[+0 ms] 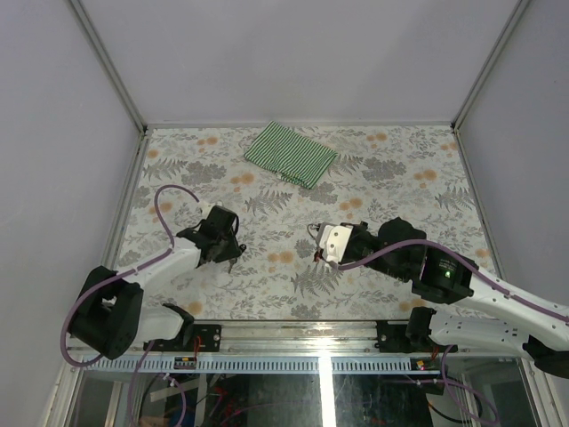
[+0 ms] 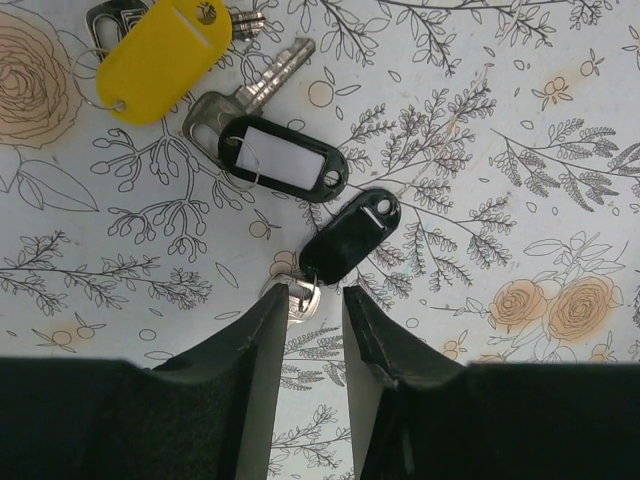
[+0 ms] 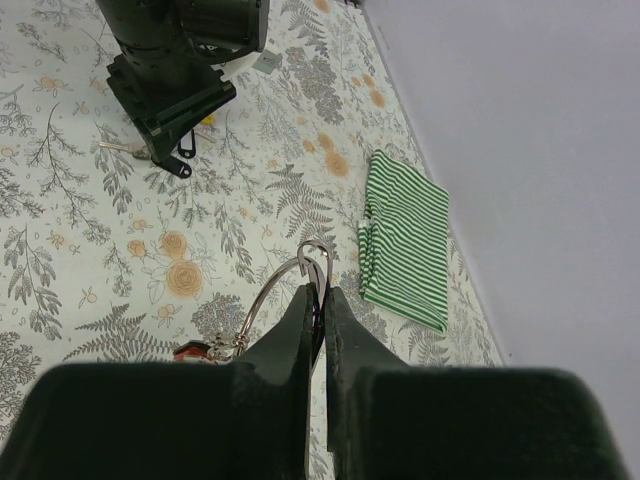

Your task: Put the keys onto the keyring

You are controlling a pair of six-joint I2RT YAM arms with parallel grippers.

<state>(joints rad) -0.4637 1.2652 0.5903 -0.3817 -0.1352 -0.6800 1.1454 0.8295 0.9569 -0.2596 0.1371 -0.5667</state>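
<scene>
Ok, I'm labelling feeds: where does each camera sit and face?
Top: overhead, facing down at the table; left arm and right arm show.
Left wrist: on left arm, faces down at keys; own fingers show.
Right wrist: on right arm, faces the left arm; own fingers pinch the keyring.
Shared: top and right wrist show the striped cloth.

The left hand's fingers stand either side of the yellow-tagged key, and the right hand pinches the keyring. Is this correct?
No. The left wrist view shows the left hand around the key with a black tag, not yellow. The right hand does pinch the keyring.
</scene>
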